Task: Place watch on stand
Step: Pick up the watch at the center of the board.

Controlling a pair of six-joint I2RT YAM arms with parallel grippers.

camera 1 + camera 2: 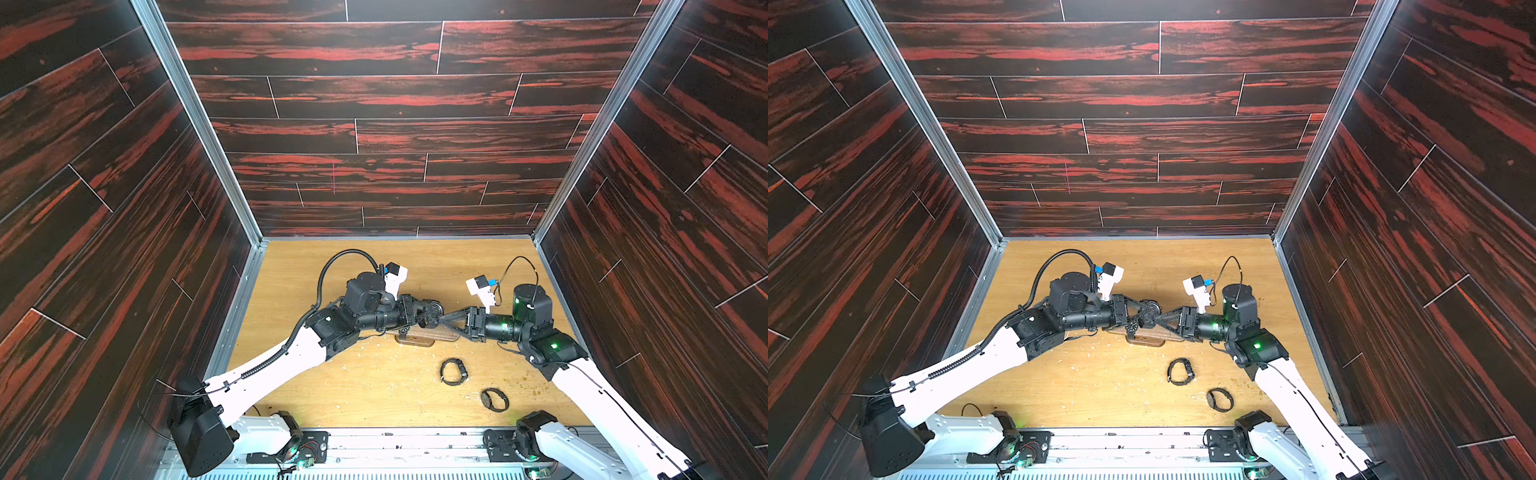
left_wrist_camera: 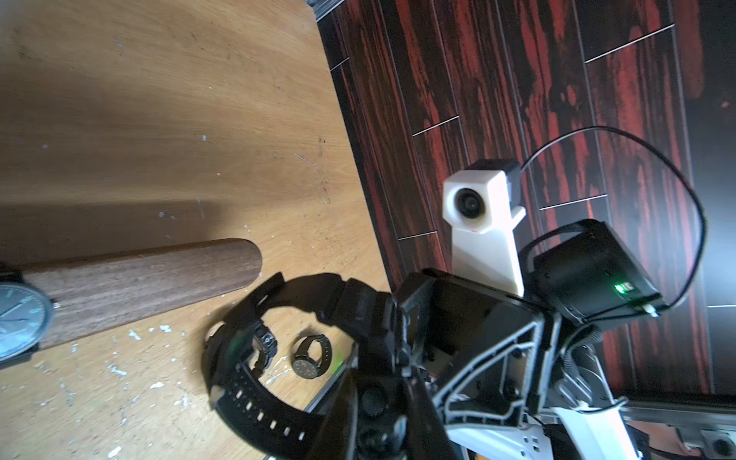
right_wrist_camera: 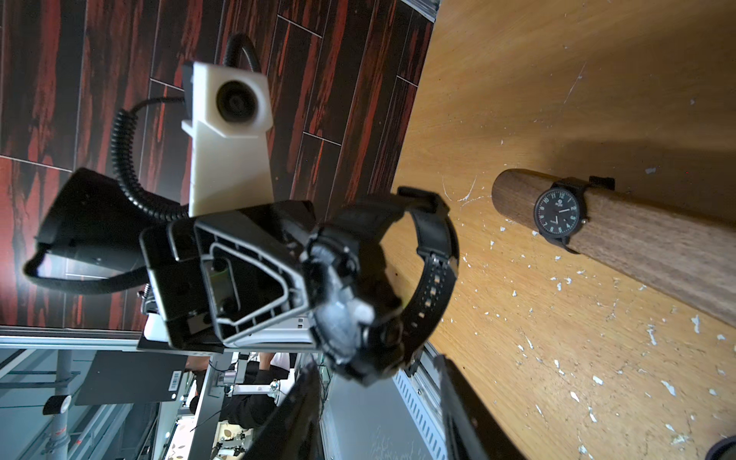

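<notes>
Both top views: the left gripper (image 1: 432,316) is clamping a chunky black watch (image 1: 1149,309) above the wooden stand (image 1: 432,333), the right gripper (image 1: 442,319) facing it. Left wrist view: the strap loop (image 2: 255,406) is hanging near the stand's rounded end. Right wrist view: the right gripper's fingers (image 3: 302,410) are standing apart beside the watch.

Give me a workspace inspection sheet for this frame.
Surface: wooden table, scuffed.
Job's things: stand carries a strapped-on watch; held watch in the air by the stand's end; chunky loose watch and round-faced loose watch on the table.
Clutter: white flecks.
Grippers: left gripper shut on the held watch; right gripper at it, grip unclear.
Cables: corrugated cable arches over left wrist; thin wire loops at right wrist.
Surroundings: dark red plank walls.
</notes>
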